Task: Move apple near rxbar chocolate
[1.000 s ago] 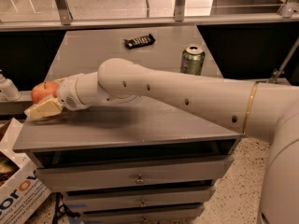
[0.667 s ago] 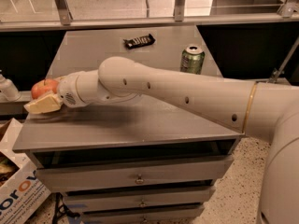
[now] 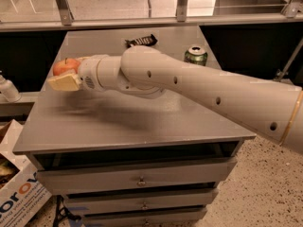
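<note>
The red-orange apple (image 3: 65,65) is in my gripper (image 3: 64,75), which is shut on it and holds it above the left part of the grey table (image 3: 142,122). One cream fingertip (image 3: 63,82) shows just below the apple. The rxbar chocolate (image 3: 141,41), a dark flat bar with white lettering, lies at the far middle of the table, to the right of and beyond the apple. My white arm reaches in from the right across the table.
A green soda can (image 3: 195,55) stands at the far right of the table. A white bottle (image 3: 7,90) stands on a ledge to the left. A cardboard box (image 3: 16,197) sits on the floor at lower left. Drawers (image 3: 142,179) are below the tabletop.
My gripper has carried the apple up and to the right, from the table's left edge towards the far middle.
</note>
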Controlling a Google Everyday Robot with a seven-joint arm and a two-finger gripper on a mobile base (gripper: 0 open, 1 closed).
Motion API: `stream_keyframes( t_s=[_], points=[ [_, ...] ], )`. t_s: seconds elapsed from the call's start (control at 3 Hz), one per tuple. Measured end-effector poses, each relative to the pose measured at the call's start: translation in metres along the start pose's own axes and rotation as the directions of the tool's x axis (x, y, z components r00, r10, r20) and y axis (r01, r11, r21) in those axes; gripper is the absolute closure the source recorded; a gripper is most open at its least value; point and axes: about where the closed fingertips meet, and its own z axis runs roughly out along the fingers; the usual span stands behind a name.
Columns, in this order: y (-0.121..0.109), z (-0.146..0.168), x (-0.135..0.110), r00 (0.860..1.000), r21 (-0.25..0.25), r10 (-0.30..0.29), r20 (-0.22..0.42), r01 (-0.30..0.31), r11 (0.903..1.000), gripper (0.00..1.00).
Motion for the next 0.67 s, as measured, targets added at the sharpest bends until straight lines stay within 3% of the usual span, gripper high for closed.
stream_keyframes(
  t_s=[0.33,0.67],
  points=[
    [0.0,0.0,0.0,1.0,0.0,0.0,0.0,0.0,1.0,1.0],
    [-0.022,-0.004,0.006,1.0,0.07,-0.022,-0.013,0.023,0.9973,1.0]
  ],
)
